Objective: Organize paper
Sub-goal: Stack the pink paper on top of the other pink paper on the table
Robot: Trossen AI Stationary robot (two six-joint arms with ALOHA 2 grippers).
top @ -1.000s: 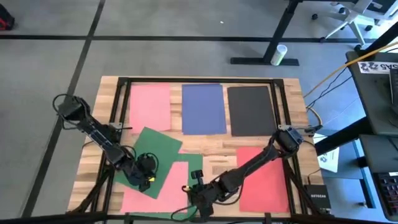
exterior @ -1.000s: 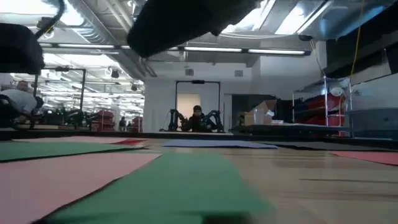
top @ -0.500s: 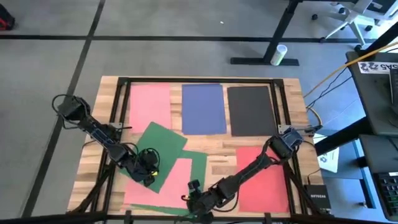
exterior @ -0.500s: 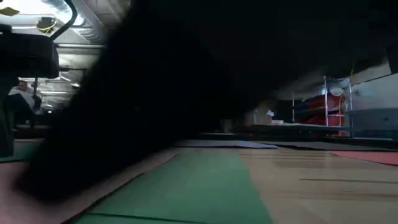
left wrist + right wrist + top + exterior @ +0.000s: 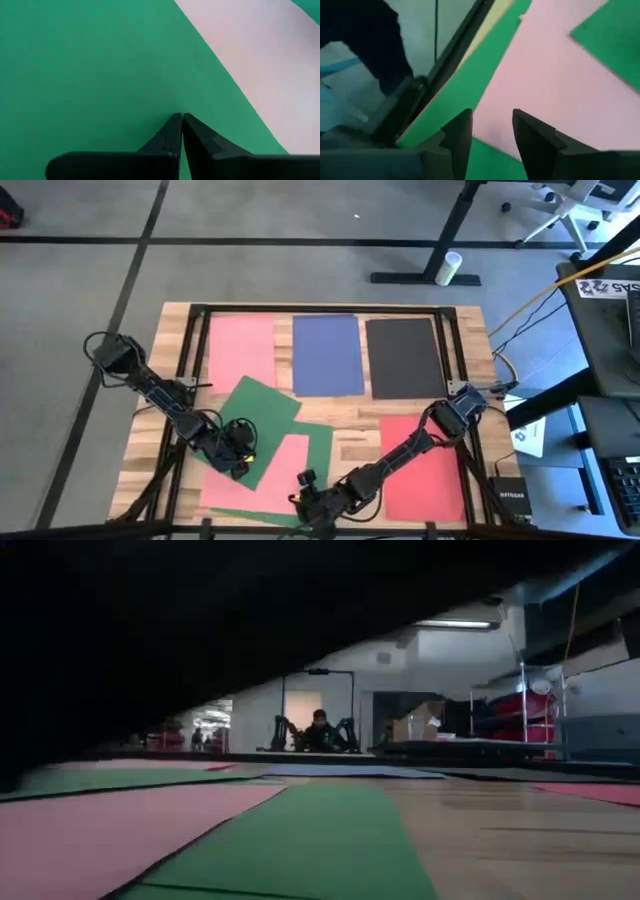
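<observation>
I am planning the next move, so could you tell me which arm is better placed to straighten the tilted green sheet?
Probably the left. The left gripper, fingers shut, already rests on the tilted green sheet. The right gripper is open at the near edge, over the pink sheet.

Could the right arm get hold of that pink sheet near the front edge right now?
Probably yes. The right gripper is open just above the pink sheet at the front edge, with nothing between them. The tilted green sheet covers only its far corner.
</observation>
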